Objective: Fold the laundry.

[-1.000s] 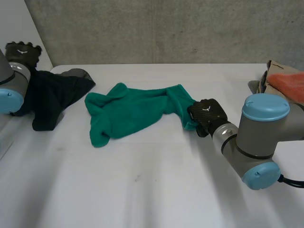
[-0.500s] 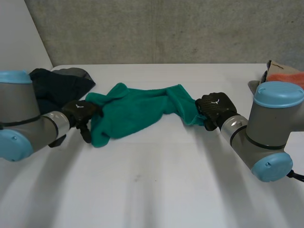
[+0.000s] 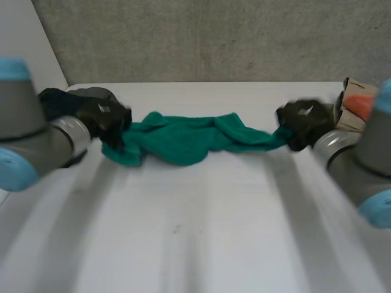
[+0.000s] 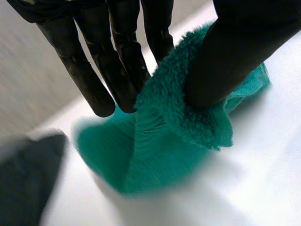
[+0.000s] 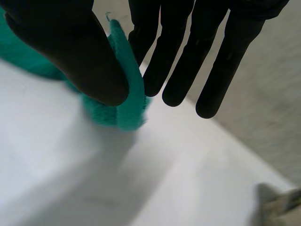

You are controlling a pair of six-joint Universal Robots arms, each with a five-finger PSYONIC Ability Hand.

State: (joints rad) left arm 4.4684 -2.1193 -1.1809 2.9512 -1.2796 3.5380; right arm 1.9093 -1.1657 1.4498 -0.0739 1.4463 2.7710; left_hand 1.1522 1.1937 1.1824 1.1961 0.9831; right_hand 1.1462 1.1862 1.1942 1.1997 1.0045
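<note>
Green cloth (image 3: 189, 137) drawn out in a bunched band between the two robot hands, its middle resting on the white desk (image 3: 195, 238).

Left robot hand (image 3: 105, 119) closed on one end. In the left wrist view, thumb (image 4: 235, 52) pressed onto a fluffy fold, fingers (image 4: 117, 66) straight on the far side of that fold, cloth pinched between them. Rest of that end hanging below the fingertips, down toward the desk.

Right robot hand (image 3: 304, 124) closed on the opposite end. In the right wrist view, thumb (image 5: 70, 52) pressed against a thin edge of cloth, that edge nipped between the thumb and the nearest finger. Other fingers (image 5: 216, 61) straight and clear of the cloth. Short tail of cloth poking out just past the thumb tip.

Cloth wide and crumpled nearer the left robot hand, narrower and twisted toward the right robot hand.

Dark cloth (image 3: 58, 101) heaped just behind the left robot hand, beside its wrist; touching the green end or not, impossible to tell.

Orange cloth on a crumpled brown cloth (image 3: 343, 104) just beyond the right robot hand, at the desk's edge.

Grey wall (image 3: 201, 36) behind the desk, well beyond both robot hands.
</note>
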